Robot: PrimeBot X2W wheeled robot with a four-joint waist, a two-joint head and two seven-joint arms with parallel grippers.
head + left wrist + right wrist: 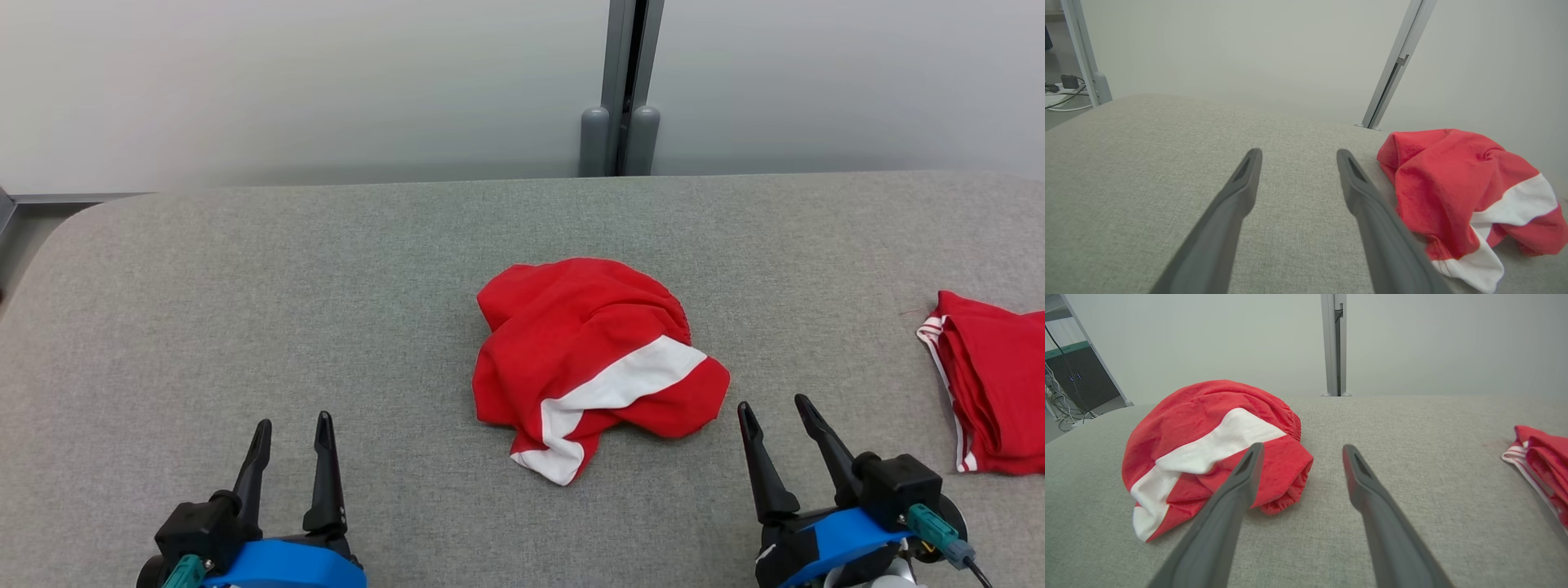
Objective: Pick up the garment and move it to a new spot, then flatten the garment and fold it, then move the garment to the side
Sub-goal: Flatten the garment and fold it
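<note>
A crumpled red garment (588, 343) with a white band lies bunched in the middle of the grey fabric table (326, 286). It also appears at the right of the left wrist view as the garment (1453, 183) and at the left of the right wrist view as the garment (1208, 437). My left gripper (292, 426) stands open near the front edge, well left of the garment, nothing between its fingers (1241, 192). My right gripper (771, 406) is open just right of the garment's near corner, apart from it, with empty fingers (1359, 477).
A second red garment (992, 384) with thin white stripes lies folded at the table's right edge, also in the right wrist view (1541, 453). A grey post (624, 90) stands against the pale wall behind the table. The table's left corner is rounded.
</note>
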